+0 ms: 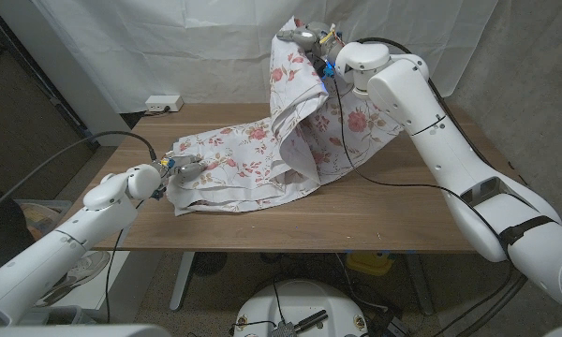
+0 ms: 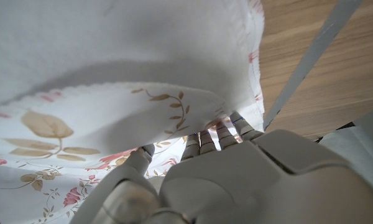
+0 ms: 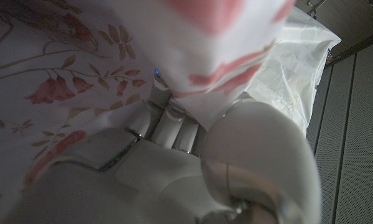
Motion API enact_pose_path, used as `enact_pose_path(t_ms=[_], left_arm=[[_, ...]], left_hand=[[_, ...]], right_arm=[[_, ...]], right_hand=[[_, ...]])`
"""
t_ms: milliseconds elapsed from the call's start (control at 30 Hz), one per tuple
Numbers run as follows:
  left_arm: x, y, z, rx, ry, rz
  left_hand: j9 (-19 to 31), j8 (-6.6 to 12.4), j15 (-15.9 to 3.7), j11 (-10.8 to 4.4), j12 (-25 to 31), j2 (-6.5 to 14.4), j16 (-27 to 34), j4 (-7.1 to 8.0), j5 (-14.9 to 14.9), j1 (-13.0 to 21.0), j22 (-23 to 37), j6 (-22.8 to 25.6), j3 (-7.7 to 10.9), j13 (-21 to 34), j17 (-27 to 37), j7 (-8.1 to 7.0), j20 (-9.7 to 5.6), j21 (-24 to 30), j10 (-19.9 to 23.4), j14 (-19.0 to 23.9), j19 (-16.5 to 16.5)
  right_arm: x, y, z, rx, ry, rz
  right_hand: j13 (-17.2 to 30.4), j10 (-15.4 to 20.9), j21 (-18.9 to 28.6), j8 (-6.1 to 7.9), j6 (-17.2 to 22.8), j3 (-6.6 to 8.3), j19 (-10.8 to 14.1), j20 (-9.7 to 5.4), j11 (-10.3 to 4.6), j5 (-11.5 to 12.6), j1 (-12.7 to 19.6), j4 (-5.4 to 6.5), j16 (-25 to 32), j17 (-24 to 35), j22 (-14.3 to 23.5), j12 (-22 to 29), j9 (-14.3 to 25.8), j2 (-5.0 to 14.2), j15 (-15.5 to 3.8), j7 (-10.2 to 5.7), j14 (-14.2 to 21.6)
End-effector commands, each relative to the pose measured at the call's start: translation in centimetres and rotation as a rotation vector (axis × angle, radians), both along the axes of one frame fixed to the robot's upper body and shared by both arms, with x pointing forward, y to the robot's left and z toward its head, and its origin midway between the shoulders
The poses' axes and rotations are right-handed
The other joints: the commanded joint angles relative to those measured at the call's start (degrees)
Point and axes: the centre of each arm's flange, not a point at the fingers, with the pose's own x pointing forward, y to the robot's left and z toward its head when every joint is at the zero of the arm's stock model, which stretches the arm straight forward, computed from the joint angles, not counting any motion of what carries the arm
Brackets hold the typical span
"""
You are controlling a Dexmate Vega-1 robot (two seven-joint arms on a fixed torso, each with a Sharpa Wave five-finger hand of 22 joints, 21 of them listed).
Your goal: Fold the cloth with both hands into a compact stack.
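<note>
The left hand pins the floral cloth on the table while the right hand grips its raised corner.

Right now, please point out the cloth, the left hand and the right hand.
cloth (image 1: 253, 164), head view, on its flat part lying on the table.
left hand (image 1: 183, 168), head view, middle of the hand at the cloth's edge.
right hand (image 1: 311, 39), head view, middle of the raised hand.

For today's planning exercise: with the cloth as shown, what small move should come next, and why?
Probably carry the right hand leftward and down toward the left hand. It holds one end of the cloth high, while the left pins the other end on the table.
</note>
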Motion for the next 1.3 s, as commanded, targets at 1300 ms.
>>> enact_pose_path(t_ms=[1300], left_arm=[[1.2, 0.1, 0.0, 0.001, 0.022, -0.022]], left_hand=[[0.07, 0.46, -0.30, -0.34, 0.70, 5.96, 0.53, -0.02, 0.36, 0.08, 0.19, 0.36, -0.37, 0.01, 0.06, -0.16, -0.46, -0.27, 0.43, 0.04, -0.13]], right_arm=[[3.4, 12.7, -9.1, -0.025, 0.152, 0.139]], right_hand=[[-5.62, 1.46, -0.94, -2.23, 2.47, -0.39, 2.38, -5.49, 2.15, 0.42, 0.51, 0.14, -8.65, -13.75, -1.29, -3.46, -0.18, 0.43, 0.13, 2.37, 2.08]])
